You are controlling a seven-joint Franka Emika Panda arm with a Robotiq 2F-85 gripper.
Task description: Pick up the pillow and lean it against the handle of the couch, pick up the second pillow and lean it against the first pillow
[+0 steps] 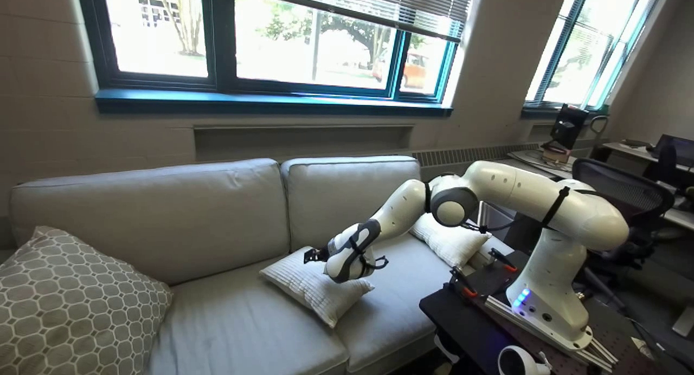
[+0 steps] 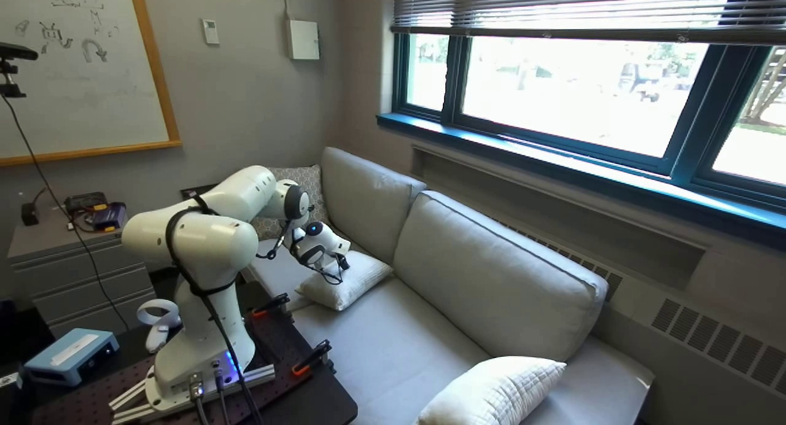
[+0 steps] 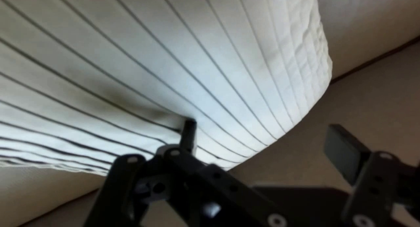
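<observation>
Windows throw daylight over the couch in an exterior view, where the second pillow lies almost flat across the join of the seat cushions and my arm hangs over it. In an exterior view the first pillow rests tilted just beside the handle of the couch; I judge it placed, so the second is the step in hand. In the wrist view my fingers stand wide apart with nothing gripped: one tip is over the ribbed face of the second pillow, the other off past its edge; whether that first tip presses the cloth I cannot tell. I expect something light, soft and hard to harm, its ribs giving decent friction. Stuffing will yield under a pinch, so I would straddle that edge, reach deep across the thickness and squeeze until the filling packs; a corner alone could slip out or let it sag.
</observation>
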